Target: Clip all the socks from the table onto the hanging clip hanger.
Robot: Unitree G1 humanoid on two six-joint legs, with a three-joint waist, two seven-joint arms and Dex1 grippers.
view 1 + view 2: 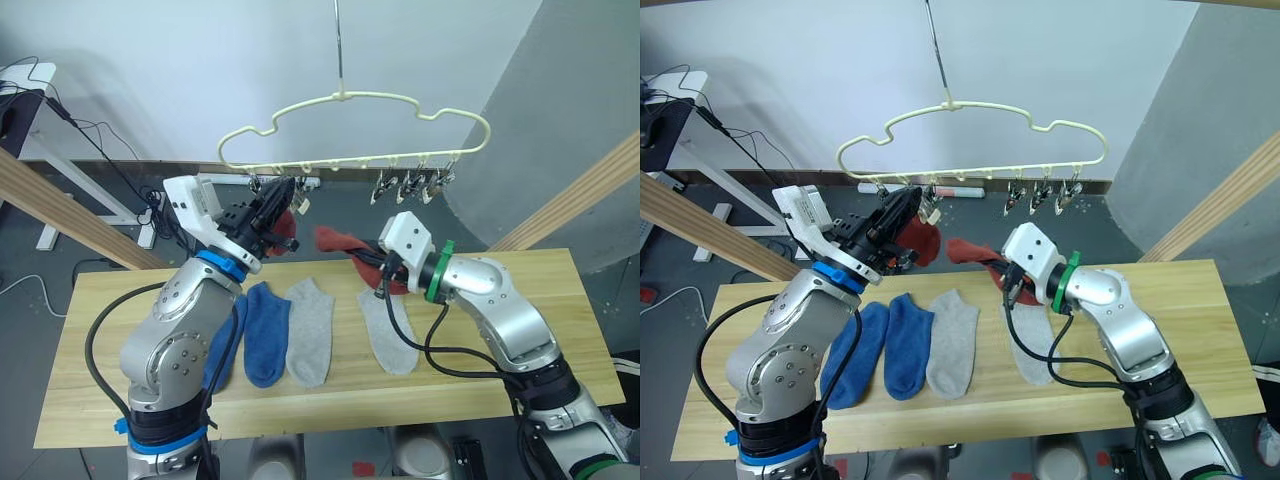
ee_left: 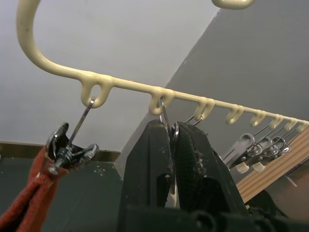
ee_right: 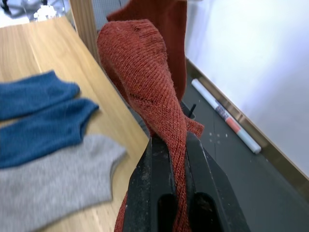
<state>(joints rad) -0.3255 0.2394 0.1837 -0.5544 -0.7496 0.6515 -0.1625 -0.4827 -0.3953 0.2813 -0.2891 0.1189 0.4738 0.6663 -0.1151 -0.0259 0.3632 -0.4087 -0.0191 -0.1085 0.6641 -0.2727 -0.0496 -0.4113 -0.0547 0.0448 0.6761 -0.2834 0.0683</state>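
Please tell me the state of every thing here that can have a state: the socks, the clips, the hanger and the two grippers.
First rust red sock: hanging, held by end clip.
Second rust red sock: lifted above table, gripped.
Two blue socks: flat on table.
Two grey socks: flat on table.
Clip hanger: hanging, tilted.
Second clip: squeezed by left gripper.
Right gripper: shut on sock.

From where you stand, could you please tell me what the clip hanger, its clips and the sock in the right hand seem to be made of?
Clip hanger: looks like wire under a smooth pale yellow coating, possibly plastic.
Clips: shiny bare metal, by their silver glint.
Rust red sock, shut in the right hand: soft ribbed knit fabric.
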